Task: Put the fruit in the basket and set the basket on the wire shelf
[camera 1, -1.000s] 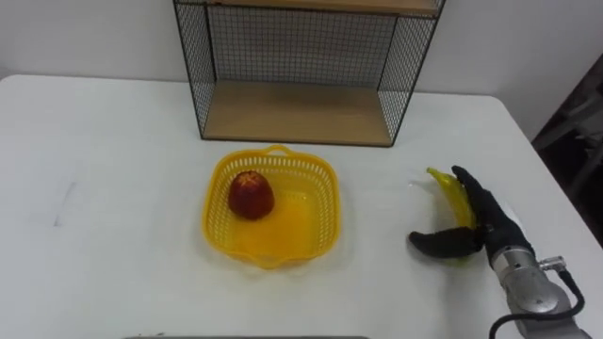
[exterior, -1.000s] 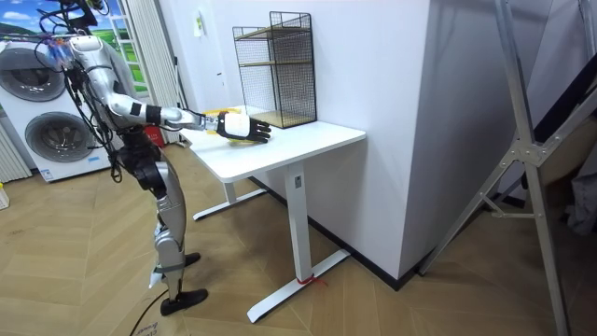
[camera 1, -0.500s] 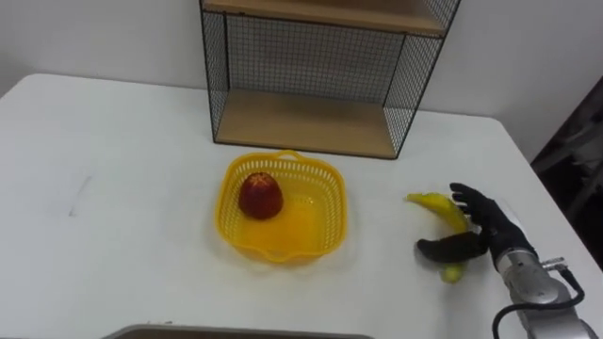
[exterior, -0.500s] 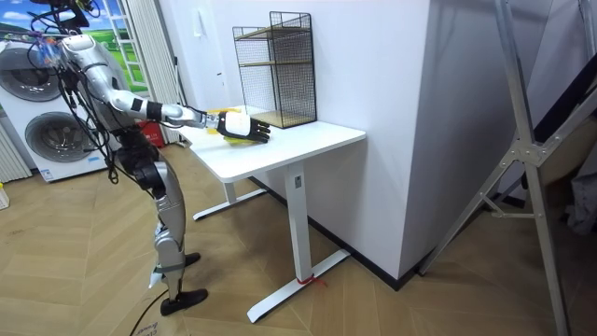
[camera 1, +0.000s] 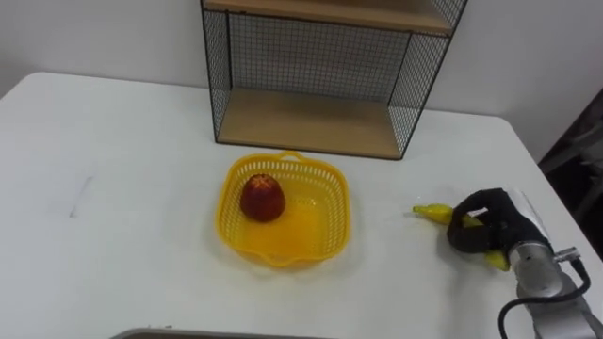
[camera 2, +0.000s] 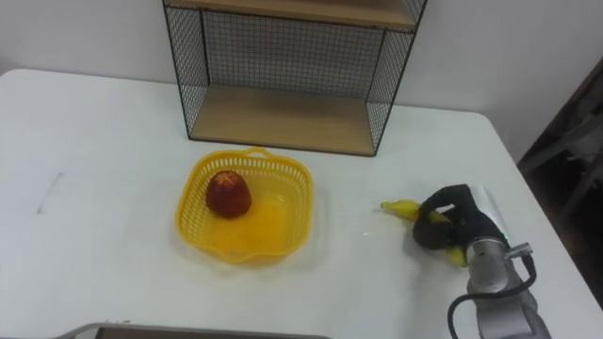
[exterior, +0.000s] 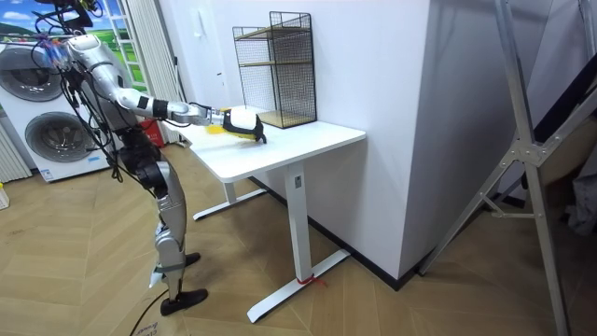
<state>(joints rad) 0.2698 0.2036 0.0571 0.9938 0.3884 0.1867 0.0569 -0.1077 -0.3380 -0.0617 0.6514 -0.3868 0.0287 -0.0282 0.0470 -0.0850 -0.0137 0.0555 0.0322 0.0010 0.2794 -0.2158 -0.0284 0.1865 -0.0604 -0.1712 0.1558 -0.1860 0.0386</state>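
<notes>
A yellow plastic basket [camera 1: 325, 184] sits on the white table [camera 1: 122, 226] in front of the wire shelf [camera 1: 311, 121]. A red apple [camera 1: 263, 198] lies inside it, toward its left side. To the right, near the table's right edge, a yellow banana [camera 1: 435, 214] lies on the table with my right hand [camera 1: 492, 226] curled round its middle. Its stem end sticks out to the left and its tip shows under the hand. In the room view the right hand [exterior: 242, 122] is stretched out over the table.
The black wire shelf [camera 2: 283, 113] with wooden boards stands at the back of the table, its lower board bare. The table's right edge [camera 1: 556, 207] runs close beside the hand. I stand at the table's end, with washing machines [exterior: 42, 103] behind me.
My right hand's fingers have curled from straight round the banana. The scene shifted slightly down and right one second ago to now.
</notes>
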